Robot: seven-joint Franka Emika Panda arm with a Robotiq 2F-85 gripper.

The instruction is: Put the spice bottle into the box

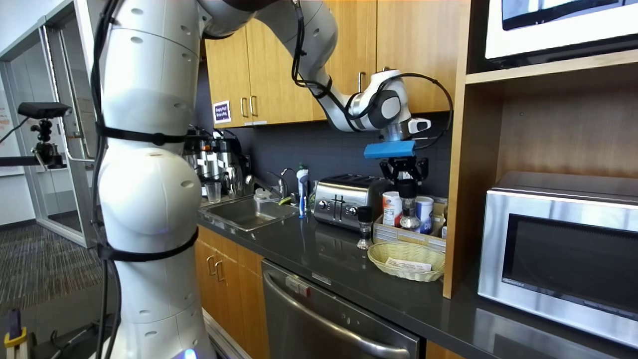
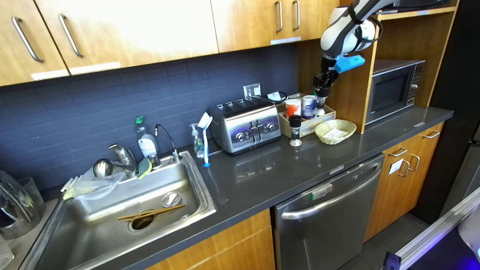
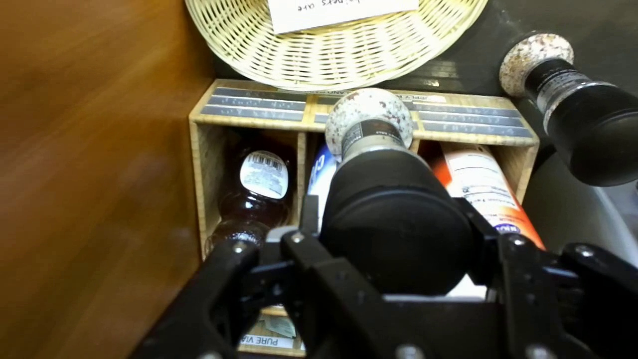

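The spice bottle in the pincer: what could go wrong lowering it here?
The base of the spice bottle overlaps the rim of the box in the wrist view, so it may catch. It might bump the blue canister or orange-white canister. The pincer grips only the bottle's black top, so contact could tilt it.

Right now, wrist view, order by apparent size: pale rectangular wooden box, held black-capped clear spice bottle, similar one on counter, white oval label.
1. Wooden box
2. Held spice bottle and counter spice bottle, unranked: the held one looks larger but is nearer the camera
3. White oval label
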